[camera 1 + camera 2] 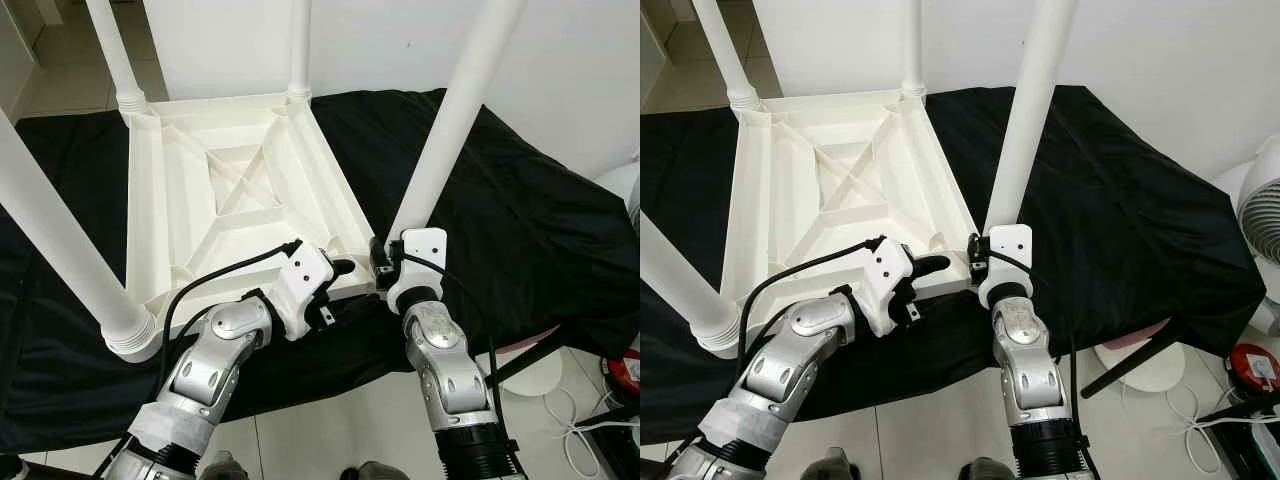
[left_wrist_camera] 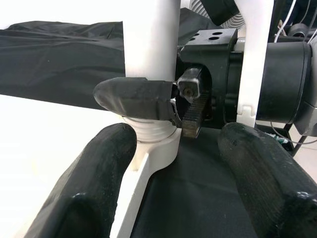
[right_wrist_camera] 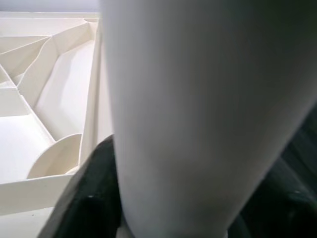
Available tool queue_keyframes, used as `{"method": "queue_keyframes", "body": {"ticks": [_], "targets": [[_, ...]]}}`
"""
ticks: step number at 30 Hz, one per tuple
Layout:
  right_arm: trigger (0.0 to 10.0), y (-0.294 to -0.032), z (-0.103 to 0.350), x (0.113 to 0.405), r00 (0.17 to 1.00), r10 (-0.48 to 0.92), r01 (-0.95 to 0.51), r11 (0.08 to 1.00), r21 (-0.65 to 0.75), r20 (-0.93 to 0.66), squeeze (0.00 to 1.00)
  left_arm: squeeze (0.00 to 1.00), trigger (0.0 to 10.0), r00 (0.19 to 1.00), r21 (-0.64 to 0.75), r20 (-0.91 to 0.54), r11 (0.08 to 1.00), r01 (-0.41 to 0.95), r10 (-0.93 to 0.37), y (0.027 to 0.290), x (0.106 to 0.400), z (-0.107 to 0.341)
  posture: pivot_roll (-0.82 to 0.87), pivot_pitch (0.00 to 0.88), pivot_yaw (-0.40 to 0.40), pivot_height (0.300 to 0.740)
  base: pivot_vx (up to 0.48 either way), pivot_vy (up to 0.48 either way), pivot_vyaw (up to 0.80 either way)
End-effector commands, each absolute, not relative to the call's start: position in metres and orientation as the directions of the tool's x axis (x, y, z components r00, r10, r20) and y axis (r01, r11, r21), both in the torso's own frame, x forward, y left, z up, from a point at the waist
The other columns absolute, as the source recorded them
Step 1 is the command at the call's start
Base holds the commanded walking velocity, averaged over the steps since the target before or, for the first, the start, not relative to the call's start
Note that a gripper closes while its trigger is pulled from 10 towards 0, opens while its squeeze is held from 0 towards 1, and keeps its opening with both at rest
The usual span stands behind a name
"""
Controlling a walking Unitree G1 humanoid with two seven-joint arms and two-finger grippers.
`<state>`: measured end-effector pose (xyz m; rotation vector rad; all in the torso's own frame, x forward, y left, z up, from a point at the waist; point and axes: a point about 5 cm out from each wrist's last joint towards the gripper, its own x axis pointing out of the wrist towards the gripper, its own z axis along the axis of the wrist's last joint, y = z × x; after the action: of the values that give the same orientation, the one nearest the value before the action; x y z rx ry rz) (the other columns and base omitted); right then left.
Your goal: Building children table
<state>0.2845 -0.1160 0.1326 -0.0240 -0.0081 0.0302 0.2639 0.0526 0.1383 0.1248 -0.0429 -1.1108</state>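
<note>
Left wrist view: right gripper point(image 2: 181, 106) jaws clamp the white leg point(image 1: 450, 120); left gripper point(image 2: 173, 183) jaws apart. Off-axis twisting could cross-thread the corner socket.

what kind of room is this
Probably a room in a home, used as an assembly spot: a pale tiled floor and plain white wall, a white plastic children's table lying upside down on a black cloth, and a white round fan beside it.
</note>
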Motion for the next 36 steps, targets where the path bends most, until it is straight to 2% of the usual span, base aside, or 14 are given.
{"method": "queue_keyframes", "body": {"ticks": [1, 8, 12, 13, 15, 16, 17, 20, 25, 30, 34, 35, 36], "targets": [[10.0, -0.112, 0.128, 0.281, 0.999, 0.033, -0.033, 0.999, 0.029, -0.005, 1.0, 0.0, 10.0, 0.444, 0.116, -0.028, 0.438, 0.891, -0.896, 0.052, 0.263, 0.138, 0.02, 0.0, -0.05, 0.74, 0.0, 0.0, 0.0], [10.0, -0.119, 0.133, 0.281, 0.997, 0.065, -0.066, 0.997, 0.034, 0.043, 1.0, 0.0, 10.0, 0.443, 0.116, -0.027, 0.437, 0.892, -0.896, 0.052, 0.263, 0.138, 0.02, 0.0, -0.05, 0.74, 0.0, 0.0, 0.0], [10.0, -0.128, 0.133, 0.281, 0.987, 0.146, -0.148, 0.989, 0.022, 0.065, 1.0, 0.0, 10.0, 0.442, 0.116, -0.027, 0.436, 0.892, -0.897, 0.052, 0.263, 0.138, 0.01, 0.0, -0.051, 0.74, 0.0, 0.0, 0.0], [10.0, -0.131, 0.133, 0.281, 0.979, 0.19, -0.19, 0.982, 0.004, 0.073, 0.32, 0.0, 10.0, 0.441, 0.115, -0.027, 0.436, 0.893, -0.897, 0.052, 0.263, 0.138, 0.01, 0.0, -0.05, 0.74, 0.0, 0.0, 0.0], [10.0, -0.131, 0.133, 0.281, 0.979, 0.19, -0.19, 0.982, 0.004, 0.073, 0.32, 0.0, 10.0, 0.441, 0.115, -0.027, 0.436, 0.893, -0.897, 0.052, 0.263, 0.138, 0.01, 0.0, -0.05, 0.74, 0.0, 0.0, 0.0], [10.0, -0.138, 0.133, 0.281, 0.953, 0.29, -0.288, 0.957, -0.036, 0.082, 0.0, 0.0, 10.0, 0.441, 0.114, -0.027, 0.436, 0.893, -0.897, 0.052, 0.263, 0.138, 0.01, 0.0, -0.047, 0.74, 0.0, 0.0, 0.0], [10.0, -0.138, 0.133, 0.281, 0.953, 0.29, -0.288, 0.957, -0.036, 0.082, 0.0, 0.0, 10.0, 0.441, 0.114, -0.027, 0.436, 0.893, -0.897, 0.052, 0.263, 0.138, 0.01, 0.0, -0.047, 0.74, 0.0, 0.0, 0.0], [10.0, -0.147, 0.135, 0.286, 0.908, 0.409, -0.402, 0.912, -0.086, 0.091, 0.0, 0.0, 10.0, 0.441, 0.112, -0.028, 0.436, 0.893, -0.897, 0.052, 0.263, 0.138, 0.01, 0.0, -0.044, 0.74, 0.0, 0.0, 0.0], [10.0, -0.149, 0.137, 0.288, 0.893, 0.439, -0.429, 0.897, -0.107, 0.099, 0.0, 0.0, 10.0, 0.441, 0.111, -0.029, 0.436, 0.893, -0.897, 0.052, 0.263, 0.138, 0.01, 0.0, -0.04, 0.74, 0.0, 0.0, 0.0], [10.0, -0.143, 0.139, 0.306, 0.801, 0.594, -0.573, 0.796, -0.195, 0.068, 0.0, 0.0, 10.0, 0.438, 0.112, -0.028, 0.432, 0.895, -0.899, 0.051, 0.265, 0.139, 0.01, 0.0, -0.029, 0.74, 0.0, 0.0, 0.0], [10.0, -0.14, 0.139, 0.312, 0.776, 0.629, -0.606, 0.764, -0.22, 0.046, 0.0, 0.0, 10.0, 0.439, 0.112, -0.027, 0.433, 0.894, -0.898, 0.051, 0.266, 0.139, 0.01, 0.0, -0.028, 0.74, 0.0, 0.0, 0.0], [9.5, -0.138, 0.138, 0.317, 0.759, 0.651, -0.627, 0.741, -0.238, 0.027, 0.0, 0.0, 10.0, 0.441, 0.113, -0.025, 0.435, 0.893, -0.897, 0.052, 0.266, 0.14, 0.01, 0.0, -0.028, 0.74, 0.0, 0.0, 0.0], [4.6, -0.136, 0.137, 0.321, 0.744, 0.668, -0.645, 0.722, -0.25, 0.011, 0.0, 0.0, 10.0, 0.442, 0.115, -0.024, 0.437, 0.892, -0.897, 0.052, 0.267, 0.14, 0.01, 0.0, -0.026, 0.74, 0.0, 0.0, 0.0]]}}
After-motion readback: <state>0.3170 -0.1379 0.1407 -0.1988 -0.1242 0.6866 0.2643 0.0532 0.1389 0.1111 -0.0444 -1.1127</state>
